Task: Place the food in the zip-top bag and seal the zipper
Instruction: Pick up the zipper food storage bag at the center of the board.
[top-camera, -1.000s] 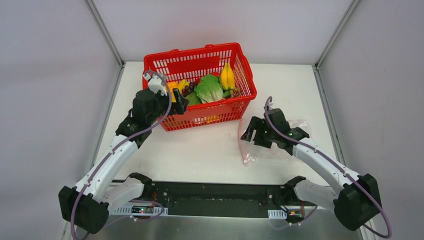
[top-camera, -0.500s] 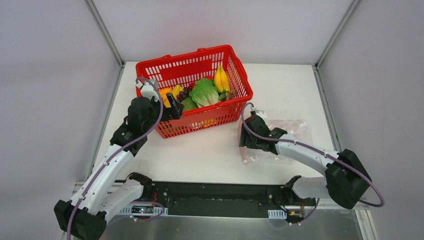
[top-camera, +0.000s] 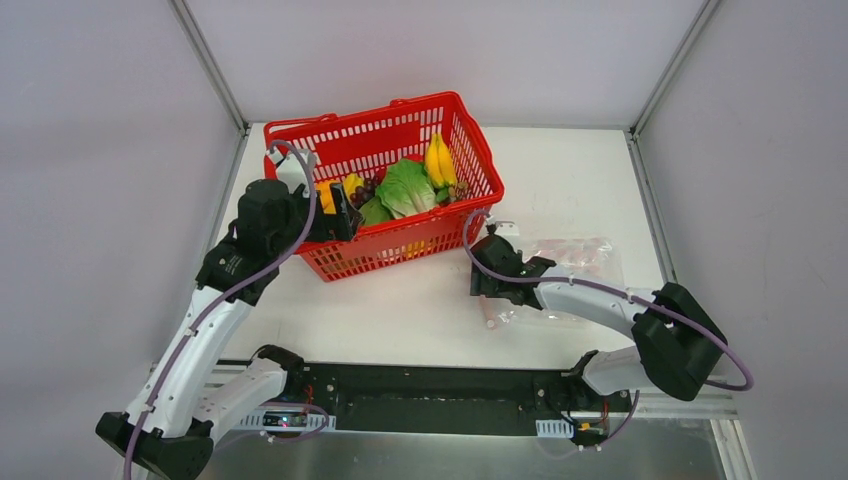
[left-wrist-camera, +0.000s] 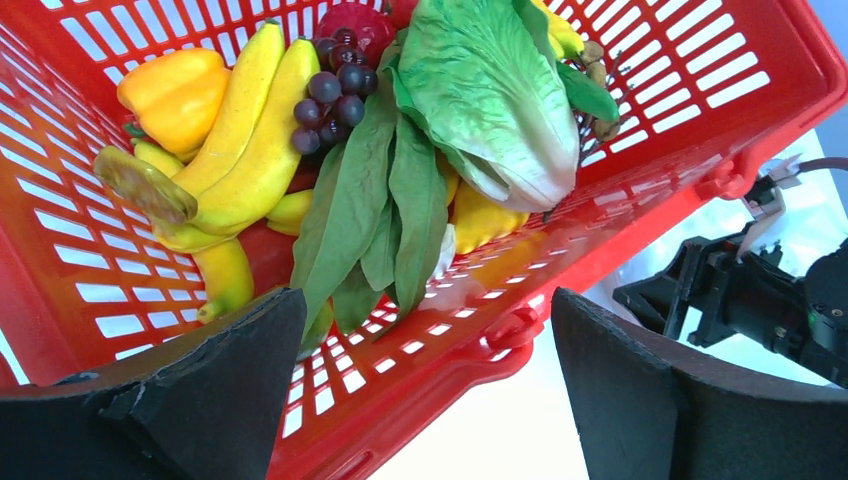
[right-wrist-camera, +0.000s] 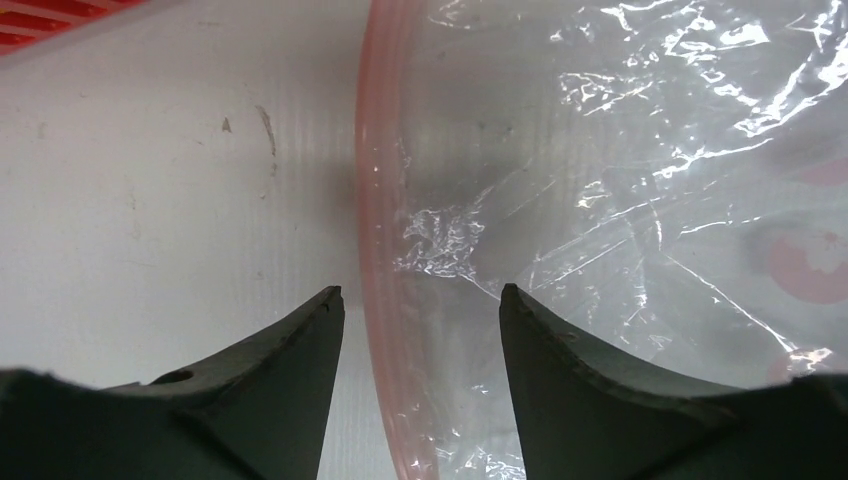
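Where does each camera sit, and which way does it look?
Top external: above and behind the arms, looking down on the table; both arms show, left gripper at the red basket, right gripper at the zip-top bag.
Left wrist: looks into the basket at the food; its two open fingers show.
Right wrist: close above the bag's zipper; its open fingers straddle it.
Shared: top and left wrist both show the basket and right gripper.

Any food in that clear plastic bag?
Looks empty: the clear crinkly bag lies flat, bare table showing through; the toy food sits in the red mesh basket.
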